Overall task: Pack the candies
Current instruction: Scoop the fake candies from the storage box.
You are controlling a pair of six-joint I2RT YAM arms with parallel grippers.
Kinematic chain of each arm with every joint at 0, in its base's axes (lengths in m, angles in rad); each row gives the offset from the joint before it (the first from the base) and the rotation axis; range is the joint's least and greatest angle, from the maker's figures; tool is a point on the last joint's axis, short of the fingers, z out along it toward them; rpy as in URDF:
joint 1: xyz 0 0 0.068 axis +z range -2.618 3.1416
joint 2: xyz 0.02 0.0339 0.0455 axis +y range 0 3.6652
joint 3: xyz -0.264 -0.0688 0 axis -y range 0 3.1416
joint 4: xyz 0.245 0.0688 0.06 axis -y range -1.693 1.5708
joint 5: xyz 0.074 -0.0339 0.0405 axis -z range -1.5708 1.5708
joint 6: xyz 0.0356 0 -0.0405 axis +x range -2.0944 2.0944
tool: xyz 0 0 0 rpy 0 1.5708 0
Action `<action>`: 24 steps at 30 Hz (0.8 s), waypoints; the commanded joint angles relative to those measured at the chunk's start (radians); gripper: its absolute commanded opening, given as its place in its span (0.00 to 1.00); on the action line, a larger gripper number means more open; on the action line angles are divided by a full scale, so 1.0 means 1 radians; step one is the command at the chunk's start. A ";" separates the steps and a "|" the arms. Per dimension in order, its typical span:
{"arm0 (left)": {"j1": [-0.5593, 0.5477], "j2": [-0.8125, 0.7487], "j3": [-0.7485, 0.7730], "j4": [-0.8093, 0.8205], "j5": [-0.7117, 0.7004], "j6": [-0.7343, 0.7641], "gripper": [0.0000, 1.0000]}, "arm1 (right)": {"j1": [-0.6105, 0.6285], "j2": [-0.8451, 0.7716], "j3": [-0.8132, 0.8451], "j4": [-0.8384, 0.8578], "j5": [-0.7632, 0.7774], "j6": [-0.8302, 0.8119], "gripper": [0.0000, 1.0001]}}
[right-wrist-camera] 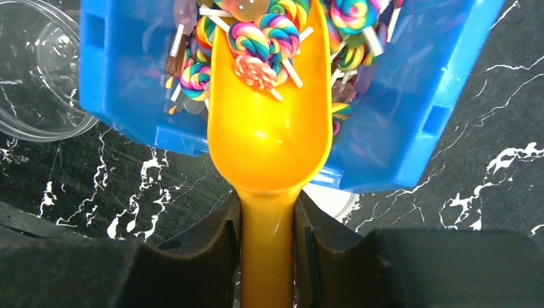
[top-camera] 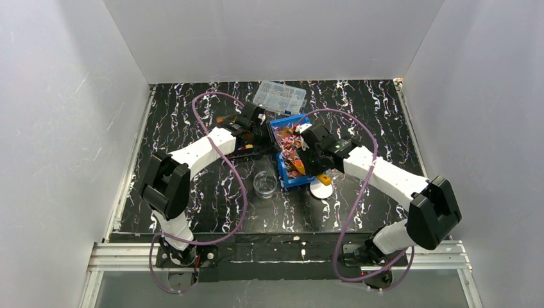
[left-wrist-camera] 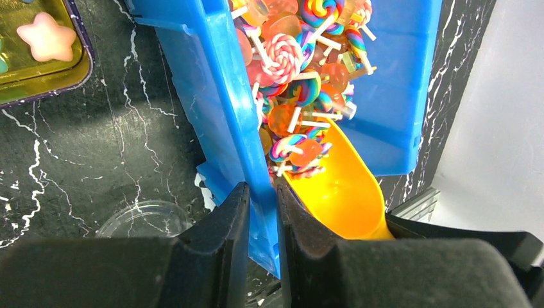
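The candies [left-wrist-camera: 301, 70] are swirled lollipops on white sticks, piled in a blue bin [left-wrist-camera: 224, 96]. My left gripper [left-wrist-camera: 263, 192] is shut on the bin's side wall, one finger inside and one outside. A yellow scoop [right-wrist-camera: 269, 135] reaches into the bin with a few candies [right-wrist-camera: 263, 48] lying in its bowl. My right gripper [right-wrist-camera: 268, 205] is shut on the scoop's handle. In the top view both grippers, the left [top-camera: 272, 138] and the right [top-camera: 312, 162], meet at the bin [top-camera: 292, 181] in the middle of the table.
A clear cup [top-camera: 265, 185] stands just left of the bin's near end. A white lid [top-camera: 319, 190] lies partly under the bin. A clear compartment box [top-camera: 280, 97] sits behind. A gold tray [left-wrist-camera: 64, 74] holds a pink star.
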 commanded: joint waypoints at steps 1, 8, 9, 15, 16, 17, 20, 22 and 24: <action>-0.010 0.035 0.072 -0.016 0.029 0.046 0.00 | -0.001 -0.070 0.001 0.040 -0.003 -0.014 0.01; 0.001 0.084 0.156 -0.045 0.035 0.068 0.00 | -0.001 -0.135 -0.041 0.047 -0.005 -0.020 0.01; 0.004 0.091 0.164 -0.050 0.039 0.071 0.00 | -0.001 -0.141 -0.048 0.049 -0.005 -0.020 0.01; 0.031 0.132 0.236 -0.071 0.062 0.087 0.00 | -0.001 -0.186 -0.096 0.085 -0.009 -0.019 0.01; 0.037 0.140 0.252 -0.079 0.065 0.091 0.00 | -0.001 -0.197 -0.103 0.091 -0.005 -0.020 0.01; 0.042 0.146 0.267 -0.084 0.070 0.095 0.00 | -0.001 -0.206 -0.111 0.098 0.001 -0.021 0.01; 0.054 0.162 0.299 -0.102 0.088 0.100 0.00 | -0.001 -0.233 -0.138 0.125 0.014 -0.024 0.01; 0.056 0.163 0.303 -0.107 0.096 0.103 0.00 | -0.001 -0.247 -0.149 0.137 0.023 -0.024 0.01; 0.056 0.159 0.297 -0.110 0.100 0.104 0.00 | -0.001 -0.260 -0.157 0.149 0.032 -0.024 0.01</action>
